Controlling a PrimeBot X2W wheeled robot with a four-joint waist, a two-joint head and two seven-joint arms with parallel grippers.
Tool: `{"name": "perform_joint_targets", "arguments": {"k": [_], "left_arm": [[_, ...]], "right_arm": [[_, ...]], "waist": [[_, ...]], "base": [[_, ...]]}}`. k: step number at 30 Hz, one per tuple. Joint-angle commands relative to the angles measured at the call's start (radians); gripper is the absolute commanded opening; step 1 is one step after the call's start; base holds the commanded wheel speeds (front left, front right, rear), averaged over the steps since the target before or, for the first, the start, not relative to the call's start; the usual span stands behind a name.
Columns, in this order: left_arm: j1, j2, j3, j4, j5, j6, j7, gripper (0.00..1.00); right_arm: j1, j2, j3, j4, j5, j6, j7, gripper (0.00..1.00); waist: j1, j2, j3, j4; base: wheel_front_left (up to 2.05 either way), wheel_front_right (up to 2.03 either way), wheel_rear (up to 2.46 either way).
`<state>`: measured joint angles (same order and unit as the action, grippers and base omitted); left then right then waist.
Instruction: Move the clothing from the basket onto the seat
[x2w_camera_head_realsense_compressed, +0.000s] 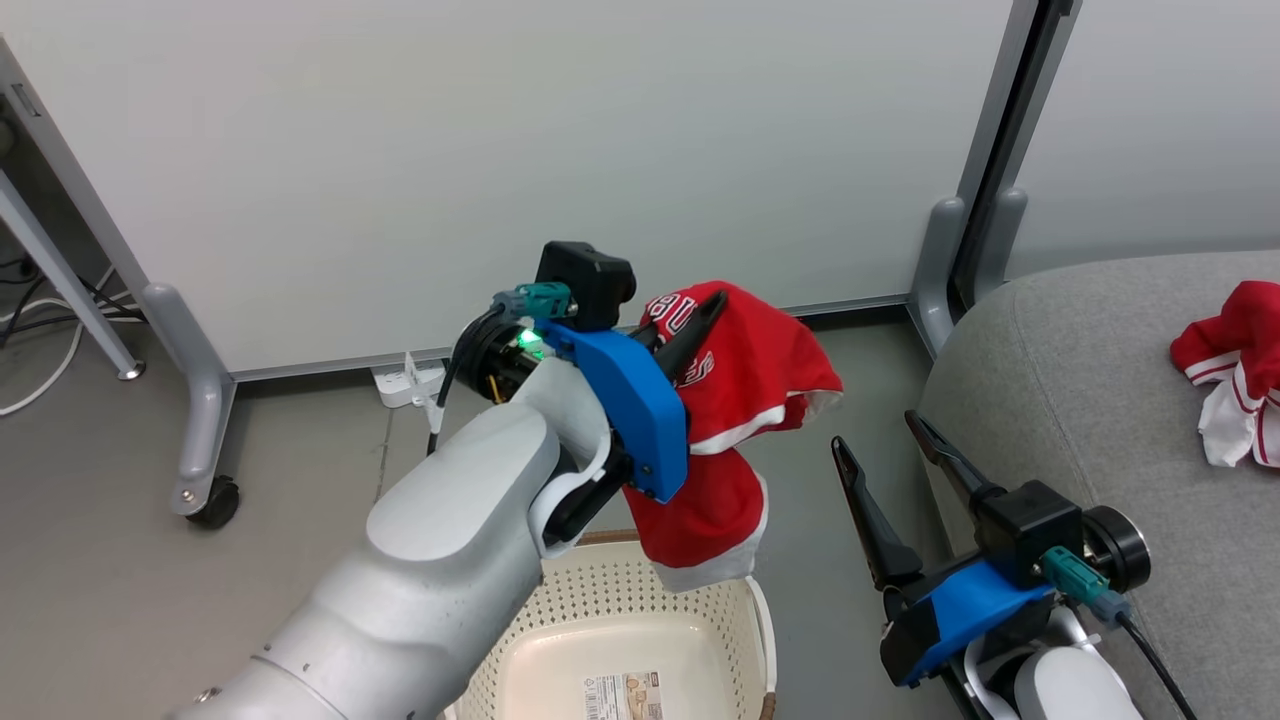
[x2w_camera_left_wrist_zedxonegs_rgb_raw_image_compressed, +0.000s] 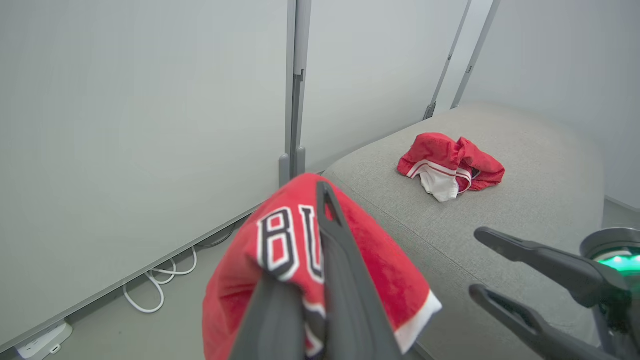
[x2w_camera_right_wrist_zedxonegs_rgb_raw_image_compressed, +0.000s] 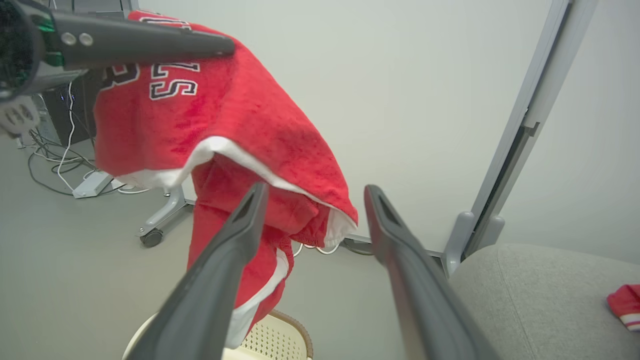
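The left gripper (x2w_camera_head_realsense_compressed: 705, 320) pinches the soft red jersey with white trim (x2w_camera_head_realsense_compressed: 760, 370), which hangs limp and looks light; a bunched fold probably holds best. The right gripper (x2w_camera_head_realsense_compressed: 877, 432) stands open, empty

The left gripper (x2w_camera_head_realsense_compressed: 712, 305) hides part of the jersey (x2w_camera_head_realsense_compressed: 765, 370) lettering, while the basket (x2w_camera_head_realsense_compressed: 610, 595), its label (x2w_camera_head_realsense_compressed: 622, 695) unreadably small, runs off the bottom edge.

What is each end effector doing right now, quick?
Left end effector: closed on the red jersey, which hangs over the basket.
Right end effector: open, holding nothing.
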<state>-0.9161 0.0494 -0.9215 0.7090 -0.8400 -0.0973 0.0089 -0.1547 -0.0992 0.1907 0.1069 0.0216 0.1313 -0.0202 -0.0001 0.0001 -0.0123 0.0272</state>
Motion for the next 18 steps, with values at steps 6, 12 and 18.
{"name": "perform_joint_targets", "arguments": {"k": [6, 12, 18], "left_arm": [[-0.027, 0.002, -0.04, -0.011, -0.049, 0.033, -0.011, 0.0], [-0.025, 0.002, -0.075, 0.0, -0.099, 0.053, -0.034, 0.0], [-0.03, 0.002, -0.109, 0.005, -0.129, 0.064, -0.049, 0.0]], "right_arm": [[0.015, 0.002, 0.004, -0.01, 0.003, -0.001, 0.008, 1.0], [0.022, 0.004, 0.009, -0.006, 0.004, -0.001, 0.004, 1.0], [-0.009, -0.006, 0.038, 0.013, -0.003, -0.001, 0.013, 1.0]], "waist": [[0.0001, -0.0001, -0.003, 0.003], [0.0001, -0.0001, 0.005, 0.0], [0.0001, -0.0001, 0.013, -0.003]], "base": [[0.0, 0.0, 0.0], [0.0, 0.0, 0.0], [0.0, 0.0, 0.0]]}}
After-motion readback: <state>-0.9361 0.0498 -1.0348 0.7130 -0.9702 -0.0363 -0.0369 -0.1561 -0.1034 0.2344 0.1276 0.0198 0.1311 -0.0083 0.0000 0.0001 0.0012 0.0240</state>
